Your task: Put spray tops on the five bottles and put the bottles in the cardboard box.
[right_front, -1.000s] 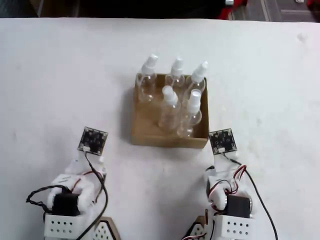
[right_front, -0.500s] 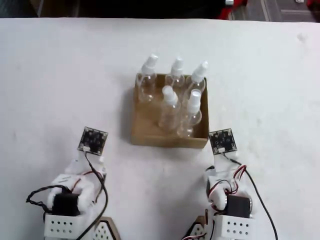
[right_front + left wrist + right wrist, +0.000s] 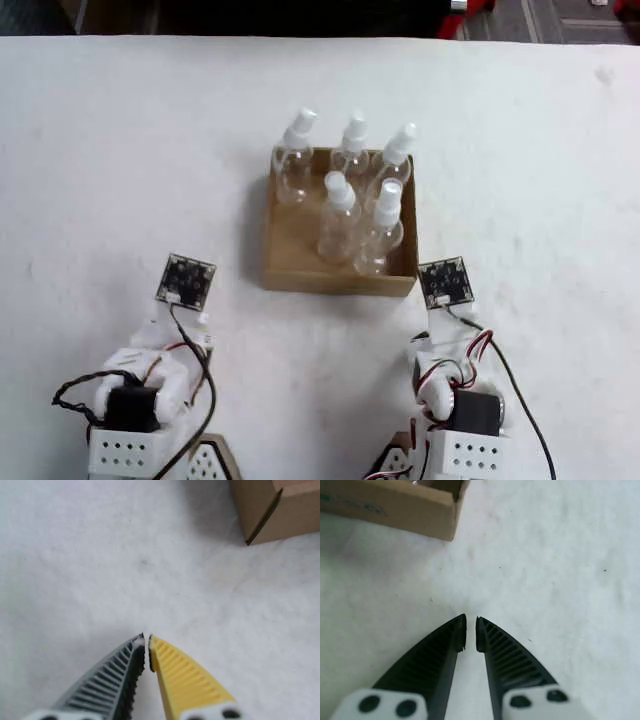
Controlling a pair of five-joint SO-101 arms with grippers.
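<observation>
Just short of the shallow brown cardboard box, off its front left corner, the left gripper has its grey and yellow fingers closed tip to tip on nothing. Off the front right corner, the black-fingered right gripper is closed to a hairline gap and holds nothing. Inside the box stand all five clear plastic bottles with white spray tops, three along its far wall and two just before them. The task looks complete, so no further move seems needed. The white table spreads wide around the box, and only the box's front corners lie near the fingers.
</observation>
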